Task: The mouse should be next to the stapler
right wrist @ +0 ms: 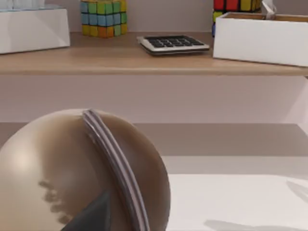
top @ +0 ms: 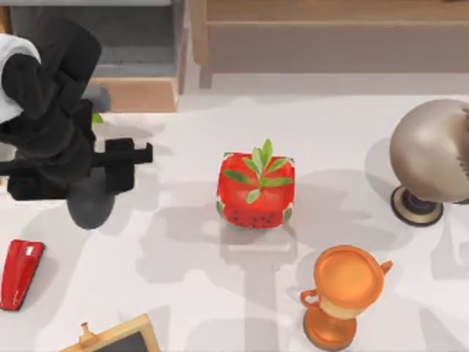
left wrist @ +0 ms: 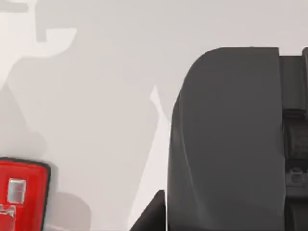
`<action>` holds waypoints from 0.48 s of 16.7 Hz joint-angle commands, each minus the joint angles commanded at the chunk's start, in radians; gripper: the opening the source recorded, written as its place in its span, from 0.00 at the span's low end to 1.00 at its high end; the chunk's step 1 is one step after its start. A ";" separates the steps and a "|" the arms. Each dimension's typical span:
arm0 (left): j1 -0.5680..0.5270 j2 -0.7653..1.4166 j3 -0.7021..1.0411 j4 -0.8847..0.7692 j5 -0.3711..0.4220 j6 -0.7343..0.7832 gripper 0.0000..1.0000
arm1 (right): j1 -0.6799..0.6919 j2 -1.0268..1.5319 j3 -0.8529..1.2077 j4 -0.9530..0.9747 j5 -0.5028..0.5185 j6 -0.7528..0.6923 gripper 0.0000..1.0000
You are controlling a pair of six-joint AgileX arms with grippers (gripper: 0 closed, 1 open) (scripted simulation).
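White tabletop [top: 183, 308]: left gripper [top: 95, 180] pinches the mouse [top: 91, 205] near the stapler [top: 20, 273]; a loose pinch on its smooth shell risks slippage.

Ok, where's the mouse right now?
In the top view the mouse is at the table's left, under the left gripper, with the stapler nearby toward the table's left edge.

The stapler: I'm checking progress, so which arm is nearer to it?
Left. The left pincer holds the mouse just above-right of the stapler in the top view; the right arm isn't near it.
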 joint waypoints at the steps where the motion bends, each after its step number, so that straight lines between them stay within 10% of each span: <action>1: -0.018 -0.007 -0.050 0.011 -0.003 -0.007 0.00 | 0.000 0.000 0.000 0.000 0.000 0.000 1.00; 8: -0.071 -0.018 -0.219 0.049 -0.017 -0.026 0.00 | 0.000 0.000 0.000 0.000 0.000 0.000 1.00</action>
